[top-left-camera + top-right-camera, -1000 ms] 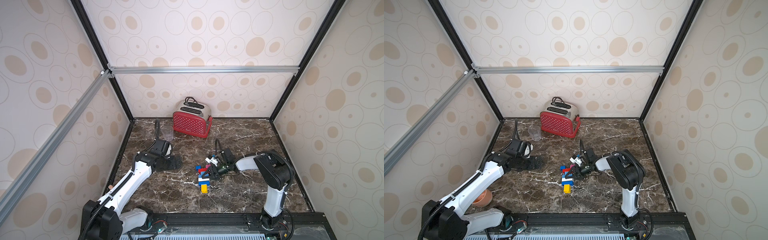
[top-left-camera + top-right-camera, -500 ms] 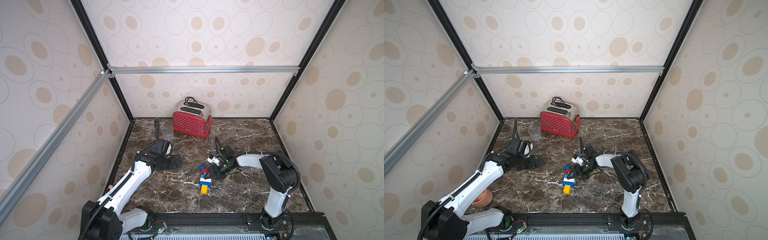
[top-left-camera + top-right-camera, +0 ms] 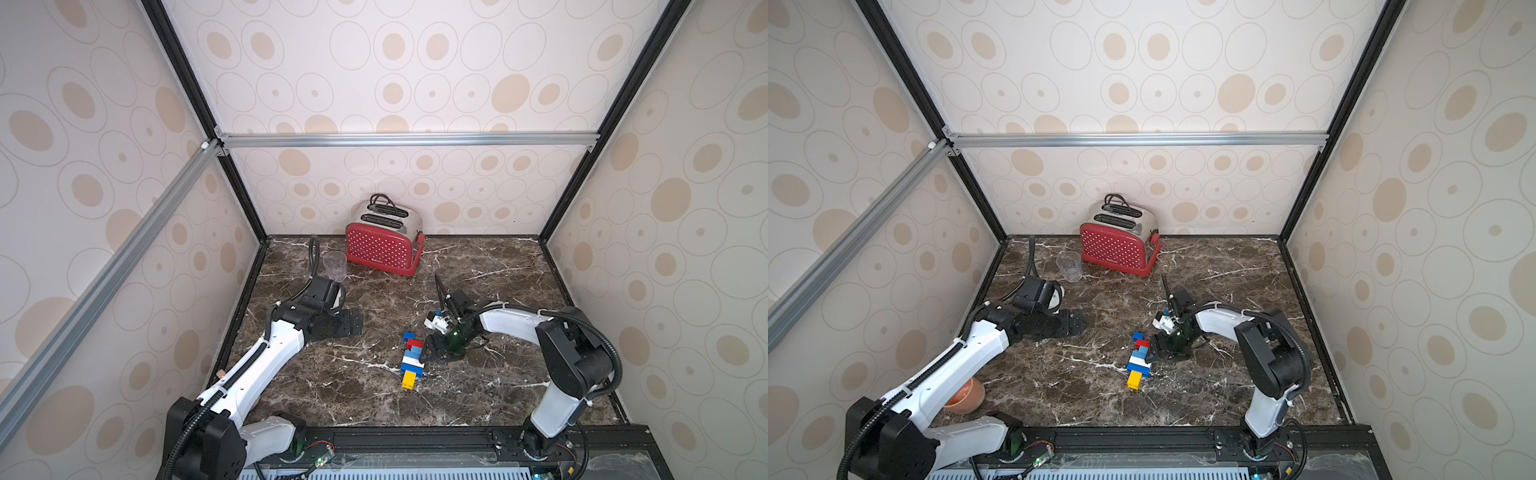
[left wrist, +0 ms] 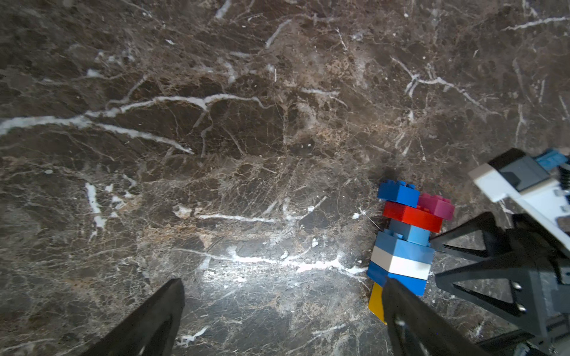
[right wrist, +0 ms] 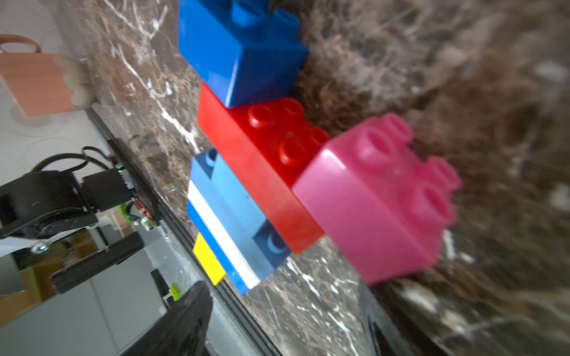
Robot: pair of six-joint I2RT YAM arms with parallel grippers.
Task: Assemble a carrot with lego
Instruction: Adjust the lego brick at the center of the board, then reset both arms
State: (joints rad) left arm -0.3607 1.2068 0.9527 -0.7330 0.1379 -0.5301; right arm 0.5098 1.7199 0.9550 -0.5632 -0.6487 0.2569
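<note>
Status for you:

- The carrot point(image 3: 412, 360) lies on its side on the bench point(image 3: 498, 386), near centre and slightly toward 6 o'clock, in both top views point(image 3: 1139, 360). The yellow tip points to 6 o'clock and the wide end to 12.
- Layers from the tip, per the left wrist view point(image 4: 404, 243): yellow, blue, white, blue, a narrower blue, red. A small blue brick and a pink brick sit side by side on the red at the wide end. The right wrist view point(image 5: 256, 172) shows all of them joined.
- The right hand point(image 3: 426, 349) is at the carrot's 3 o'clock, low to the bench, released, with nothing between its fingers. In the left wrist view it point(image 4: 435, 260) has its fingers spread. One tip is right at the blue layer below the red, and you can't tell from here whether it touches.
- The left hand point(image 3: 353, 324) is at the carrot's 10 o'clock, well apart. It is fully released and empty. Its own camera shows only bare bench between the fingers point(image 4: 282, 283).
- The red toaster point(image 3: 382, 247) is at the bench's 12 o'clock, against the back wall.
- A clear cup point(image 3: 335, 266) is just beside the toaster, at its 9 o'clock.
- A terracotta bowl point(image 3: 963, 397) is at the bench's 8 o'clock edge, partly hidden by the left arm.
</note>
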